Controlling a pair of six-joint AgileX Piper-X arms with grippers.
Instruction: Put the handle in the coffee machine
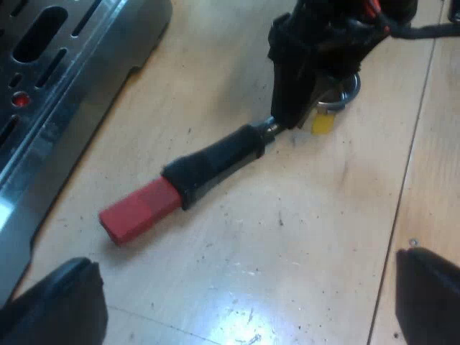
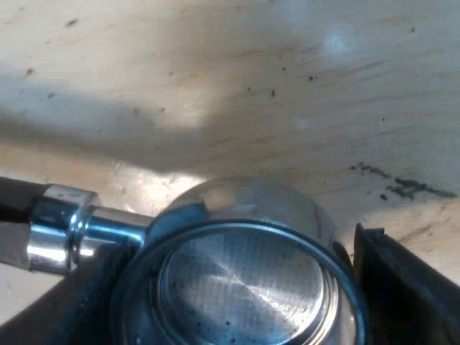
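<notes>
The metal holder (image 1: 215, 162) lies across the wooden table, and the red end (image 1: 140, 208) of its dark handle points toward the machine's drip tray. My right gripper (image 1: 305, 100) is down over the holder's basket end. In the right wrist view the round basket (image 2: 244, 280) sits between the black fingers (image 2: 392, 277), which press its rim on both sides. The basket's mesh floor looks bare. My left gripper (image 1: 241, 316) hovers open above the table, short of the red end, with nothing between its widely spread fingers.
The machine's slotted steel drip tray (image 1: 65, 79) lies close to the red end. A small yellow piece (image 1: 323, 122) shows beside the basket. Bare wooden table (image 1: 309, 237) with scattered coffee grounds surrounds the holder.
</notes>
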